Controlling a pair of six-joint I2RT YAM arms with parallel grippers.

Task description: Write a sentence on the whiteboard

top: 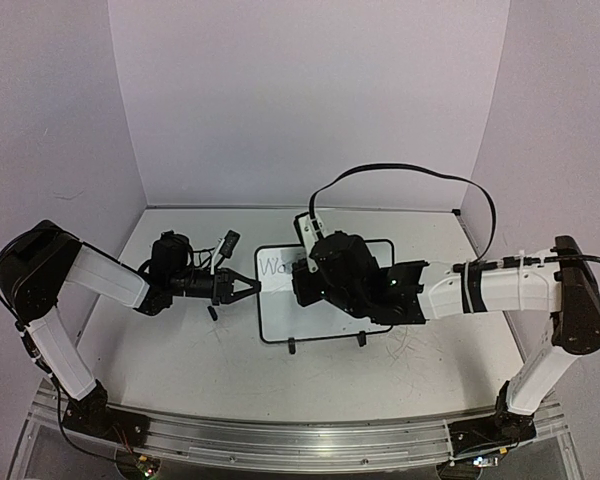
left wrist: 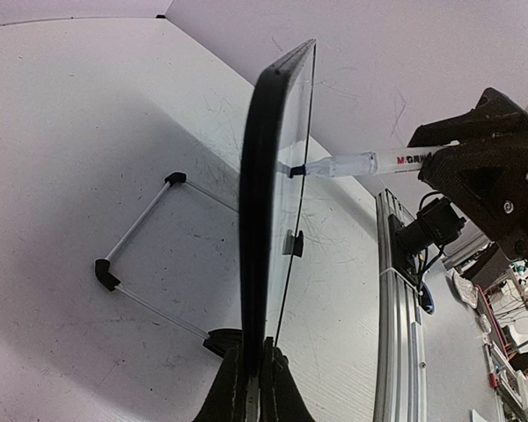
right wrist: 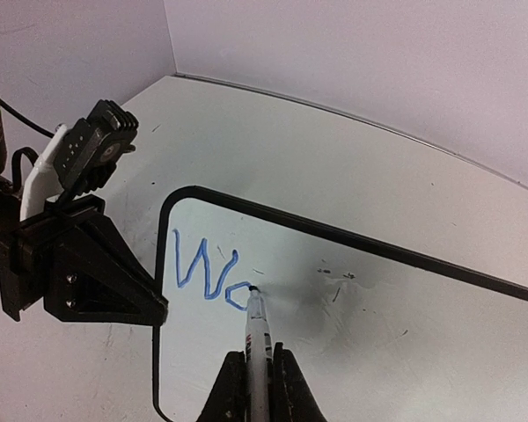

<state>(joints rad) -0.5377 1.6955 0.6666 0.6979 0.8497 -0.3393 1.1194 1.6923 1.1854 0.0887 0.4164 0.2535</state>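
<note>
The whiteboard (top: 280, 315) stands tilted on its feet at the table's middle. My left gripper (top: 250, 287) is shut on its left edge; in the left wrist view the black frame (left wrist: 262, 176) runs edge-on up from between the fingers (left wrist: 253, 356). My right gripper (right wrist: 257, 356) is shut on a white marker (right wrist: 257, 334), whose tip touches the board. The sentence (right wrist: 207, 272) reads as a blue "W" and a partly drawn round letter at the board's upper left, also seen from above (top: 277, 267). The right wrist (top: 345, 275) hides the board's middle in the top view.
Two black feet (top: 292, 347) (top: 360, 340) and a wire stand (left wrist: 136, 229) prop the board. A small dark piece (top: 212, 313) lies on the table left of it. A black cable (top: 410, 170) arcs above the right arm. An aluminium rail (top: 280, 440) lines the near edge.
</note>
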